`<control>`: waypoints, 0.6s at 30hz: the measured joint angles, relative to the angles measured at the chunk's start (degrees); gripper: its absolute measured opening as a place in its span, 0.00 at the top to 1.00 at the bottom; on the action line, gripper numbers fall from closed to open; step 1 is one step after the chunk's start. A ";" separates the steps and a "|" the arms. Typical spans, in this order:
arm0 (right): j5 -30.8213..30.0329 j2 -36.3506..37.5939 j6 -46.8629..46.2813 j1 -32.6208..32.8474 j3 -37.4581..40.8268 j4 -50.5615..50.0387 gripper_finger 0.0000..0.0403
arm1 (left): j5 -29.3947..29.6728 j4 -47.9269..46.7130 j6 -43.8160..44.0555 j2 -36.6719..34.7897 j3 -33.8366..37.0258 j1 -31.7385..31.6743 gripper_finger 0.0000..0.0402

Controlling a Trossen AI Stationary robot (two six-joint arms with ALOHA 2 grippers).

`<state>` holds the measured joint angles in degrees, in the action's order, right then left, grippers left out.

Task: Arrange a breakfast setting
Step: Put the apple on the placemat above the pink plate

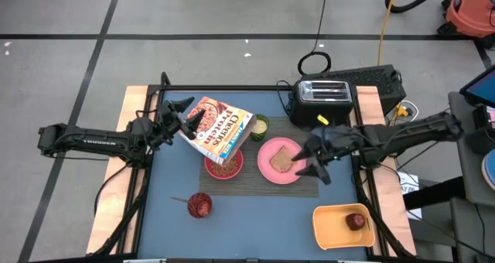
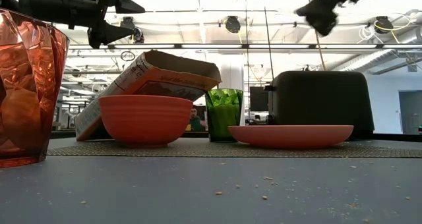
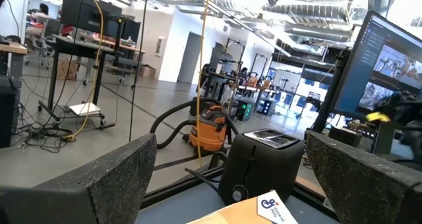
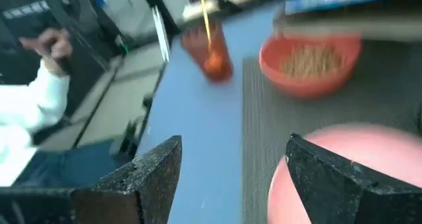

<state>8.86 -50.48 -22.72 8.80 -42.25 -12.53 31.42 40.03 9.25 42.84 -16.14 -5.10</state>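
Observation:
A Cheerios box (image 1: 220,129) stands tilted at the far end of the striped placemat (image 1: 255,182), its lower end down behind the red bowl (image 1: 224,168) of cereal. What it leans on is hidden. My left gripper (image 1: 188,117) hangs open at the box's left end, fingers wide apart and just above it (image 2: 115,23). A toast slice (image 1: 282,161) lies on the pink plate (image 1: 267,170). My right gripper (image 1: 313,164) hovers open and empty above the plate's right edge. The apple (image 1: 356,220) sits in the orange tray (image 1: 332,228). A spoon's wooden handle (image 1: 181,200) sticks out of a red tumbler (image 1: 199,205).
The black toaster (image 1: 325,93) stands at the far edge behind the plate, with a green cup (image 1: 261,124) beside the box. The tumbler stands near the front left. A seated person's sleeve and hand (image 4: 39,59) show beyond the table's edge.

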 joint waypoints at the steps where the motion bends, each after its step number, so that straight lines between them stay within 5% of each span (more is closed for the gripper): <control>1: -0.72 -0.19 -2.38 1.60 -1.87 -3.70 0.36 | 0.00 -0.05 0.00 -0.01 0.00 -0.01 0.02; 11: -0.93 -2.29 -39.03 15.98 -5.85 -18.81 0.36 | 0.00 -3.69 0.01 0.01 0.00 0.00 0.02; 18: 12.01 -5.21 -63.63 22.71 -5.85 -25.80 0.36 | 0.00 -3.64 0.00 0.00 0.00 -0.01 0.02</control>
<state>20.87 -55.69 -86.35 31.51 -48.10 -38.34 31.42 36.39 9.24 42.84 -16.14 -5.12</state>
